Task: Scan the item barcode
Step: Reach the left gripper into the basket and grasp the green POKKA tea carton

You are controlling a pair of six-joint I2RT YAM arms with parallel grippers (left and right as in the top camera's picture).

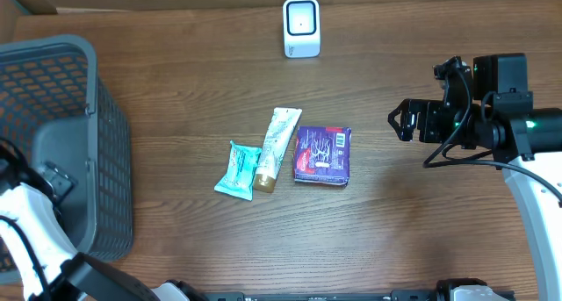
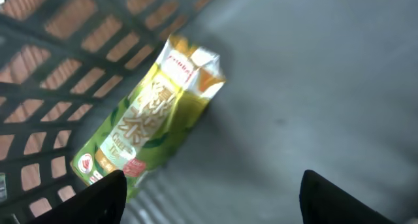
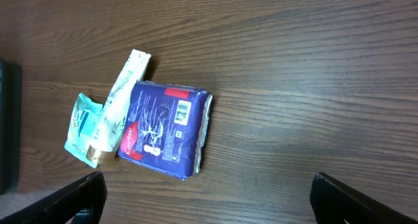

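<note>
Green carton (image 2: 147,110) lies on its side in the grey basket (image 1: 53,64) at the left. The left gripper (image 2: 212,185) is near it, fingers wide apart, holding nothing. A purple pack (image 1: 322,154), tube (image 1: 277,146) and teal packet (image 1: 238,170) lie mid-table. The white scanner (image 1: 301,26) stands far. At the right, the right gripper (image 3: 208,185) is wide open and empty.

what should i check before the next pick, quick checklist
1. left gripper open, nothing between the fingers: ok
2. green tea carton lying on its side in the basket, clear of the left gripper: ok
3. right gripper open and empty: ok
4. purple pack barcode facing up: ok
5. purple pack clear of neighbours: not ok, the tube lies against its edge
6. scanner unobstructed: ok
</note>
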